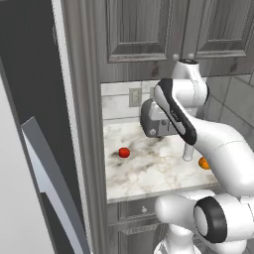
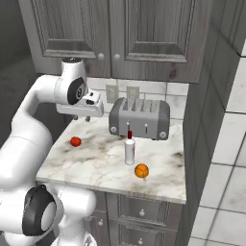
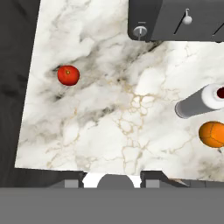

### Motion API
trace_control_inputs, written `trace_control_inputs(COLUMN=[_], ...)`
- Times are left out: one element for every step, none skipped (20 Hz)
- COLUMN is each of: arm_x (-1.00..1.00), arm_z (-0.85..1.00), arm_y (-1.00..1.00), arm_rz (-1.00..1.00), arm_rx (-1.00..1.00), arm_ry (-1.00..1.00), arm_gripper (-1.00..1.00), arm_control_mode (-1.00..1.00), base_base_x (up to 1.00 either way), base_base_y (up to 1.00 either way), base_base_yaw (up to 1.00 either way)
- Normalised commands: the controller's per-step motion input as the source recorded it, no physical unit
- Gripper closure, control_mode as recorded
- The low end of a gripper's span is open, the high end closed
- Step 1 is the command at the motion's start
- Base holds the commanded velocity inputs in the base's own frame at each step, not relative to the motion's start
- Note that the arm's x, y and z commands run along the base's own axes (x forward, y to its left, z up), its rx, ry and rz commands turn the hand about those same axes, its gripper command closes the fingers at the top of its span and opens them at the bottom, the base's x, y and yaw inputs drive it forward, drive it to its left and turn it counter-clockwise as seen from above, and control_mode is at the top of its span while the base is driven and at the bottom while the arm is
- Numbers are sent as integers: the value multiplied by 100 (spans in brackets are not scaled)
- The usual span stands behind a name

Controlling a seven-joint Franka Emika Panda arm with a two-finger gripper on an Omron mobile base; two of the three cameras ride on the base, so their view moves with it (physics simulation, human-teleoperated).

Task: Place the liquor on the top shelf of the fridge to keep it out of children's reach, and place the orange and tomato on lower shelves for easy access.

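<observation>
On the marble counter [image 2: 96, 163] the tomato [image 2: 75, 141] [image 1: 124, 152] [image 3: 68, 75] lies at the left. The liquor [image 2: 129, 149] [image 3: 201, 101], a white bottle with a red cap, stands in the middle. Just in front of it to the right sits the orange [image 2: 141, 170] [image 3: 212, 134], half hidden by my arm in the left base view [image 1: 203, 162]. My gripper [image 2: 88, 117] [image 3: 111, 180] hangs high over the counter's front edge, in front and to the right of the tomato, open with nothing between its fingers. The fridge [image 1: 30, 74] shows its dark door at the left; the top shelf and lower shelves are out of view.
A silver toaster [image 2: 139, 117] [image 3: 175, 19] stands at the back of the counter behind the bottle. Grey wall cabinets [image 2: 120, 33] hang above it. The fridge's long silver handle [image 1: 49, 183] runs along the door. A tiled wall [image 2: 226, 134] closes the right side.
</observation>
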Motion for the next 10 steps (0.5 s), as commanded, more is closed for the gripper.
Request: trace_control_inputs(arm_x=[-2,-16,-31,-43,-58,-56,-55,-54,-55,-53], arm_z=[0,0,0,-2,-9,-15,-20,-33,-37,-44], arm_y=[0,-1,-1,-4,-13,-19,-19,-24,-24,-24], arm_rz=[0,0,0,0,0,0,1,0,0,0], arm_rx=[0,0,0,0,0,0,0,0,0,0], arm_ry=[0,-2,-4,-7,-15,-19,-23,-26,-26,-27], arm_gripper=[-100,-100,-100,-100,-100,-100,-100,-100,-100,-100], arm_control_mode=[-100,-100,-100,-100,-100,-100,-100,-100,-100,-100], base_base_x=[0,0,0,0,0,0,0,0,0,0], base_base_y=[0,0,0,0,0,0,0,0,0,0], base_base_yaw=[0,0,0,0,0,0,0,0,0,0])
